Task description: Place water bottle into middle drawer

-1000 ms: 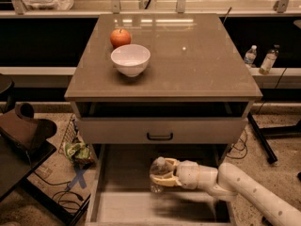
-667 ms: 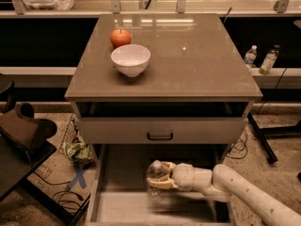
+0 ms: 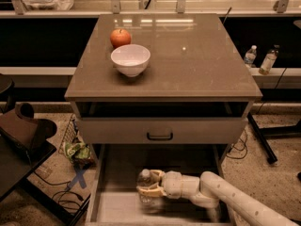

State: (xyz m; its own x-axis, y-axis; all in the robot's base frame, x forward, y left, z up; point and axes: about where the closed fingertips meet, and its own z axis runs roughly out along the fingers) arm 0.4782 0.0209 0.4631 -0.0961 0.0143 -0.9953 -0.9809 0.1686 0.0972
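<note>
Gritty floor strewn with cables surrounds the cabinet, whose worktop [image 3: 197, 69] carries a red apple [image 3: 121, 37] and a white bowl [image 3: 130, 59]; two small bottles [image 3: 250, 56] stand on a ledge off to the right. Below the drawer front with the black handle [image 3: 160, 136], the middle drawer [image 3: 95, 192] is pulled out towards you. Your gripper [image 3: 151, 190] reaches in from the right, low over the drawer, and its jaws are pinching the water bottle [image 3: 145, 175] across its body. The bottle sits between the jaws inside the drawer's outline. Its white cap is on the cabinet side and its long axis seems near upright, but its lower half is smeared, so I cannot say whether the base touches the floor. In my judgement the coming move turns on height: lower until the base rests on the drawer floor, then spread the jaws, keeping clear of the left wall.
</note>
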